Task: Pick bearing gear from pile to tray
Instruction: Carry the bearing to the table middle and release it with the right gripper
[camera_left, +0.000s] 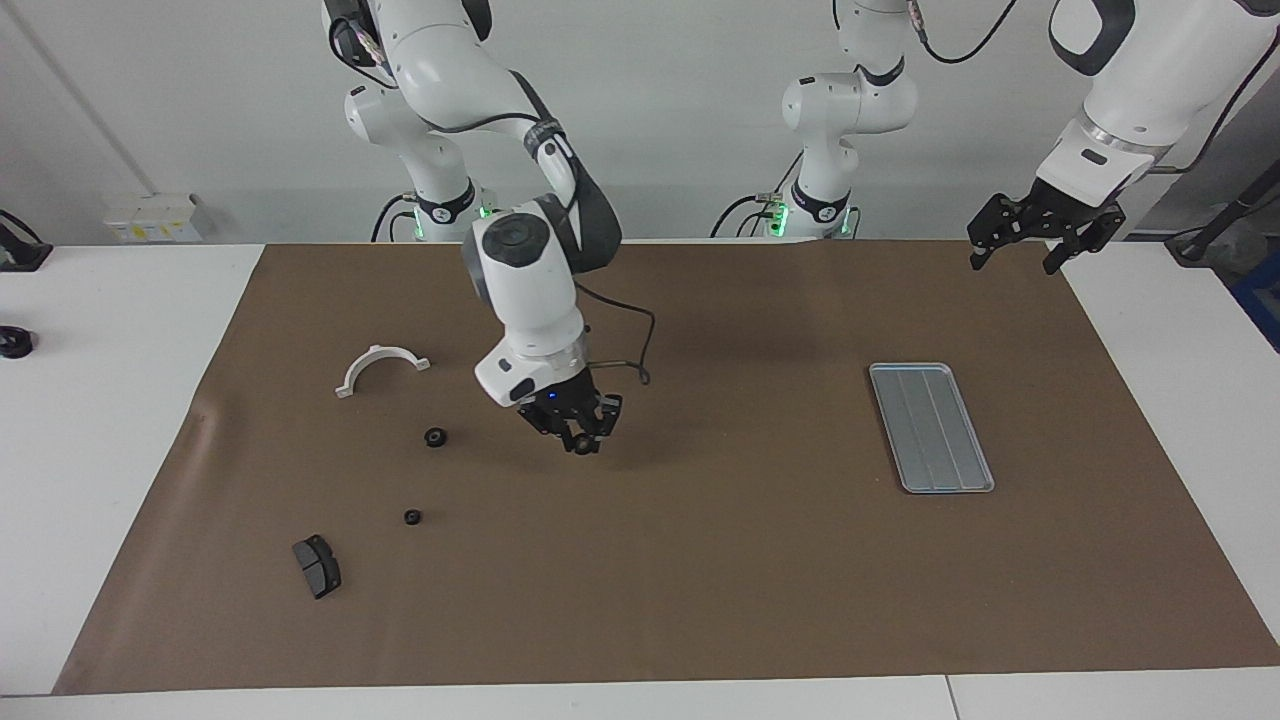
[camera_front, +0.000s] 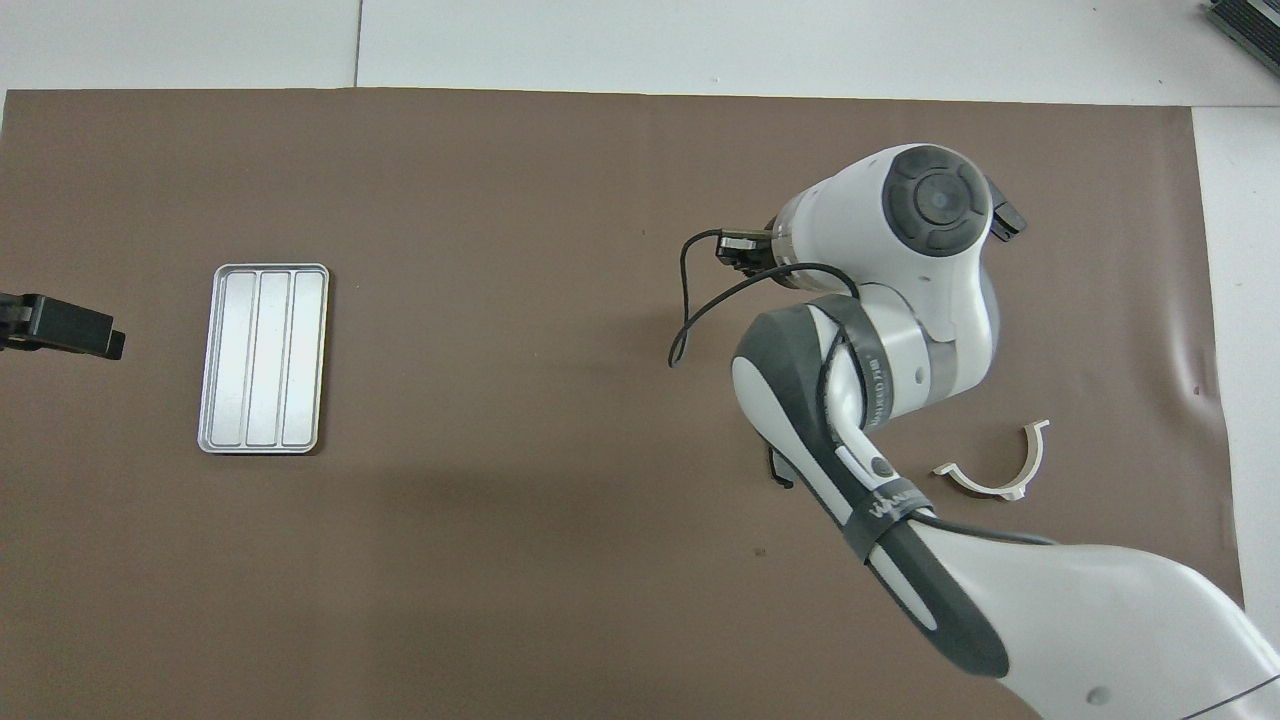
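My right gripper (camera_left: 581, 438) is shut on a small black round bearing gear (camera_left: 581, 443) and hangs in the air over the middle of the brown mat. In the overhead view the gripper's tips stick out to the left of the right wrist. The pile lies toward the right arm's end: two more black gears (camera_left: 435, 437) (camera_left: 411, 517), a white semicircular bracket (camera_left: 382, 364) (camera_front: 990, 480) and a dark brake pad (camera_left: 317, 566) (camera_front: 1005, 215). The silvery grooved tray (camera_left: 930, 427) (camera_front: 263, 358) sits toward the left arm's end with nothing in it. My left gripper (camera_left: 1040, 238) (camera_front: 100, 342) waits open, high over the mat's edge.
A brown mat (camera_left: 720, 560) covers most of the white table. A black cable (camera_left: 640, 350) loops off the right wrist. A thin dark sliver of a second brake pad (camera_front: 778, 474) peeks out beside the right arm.
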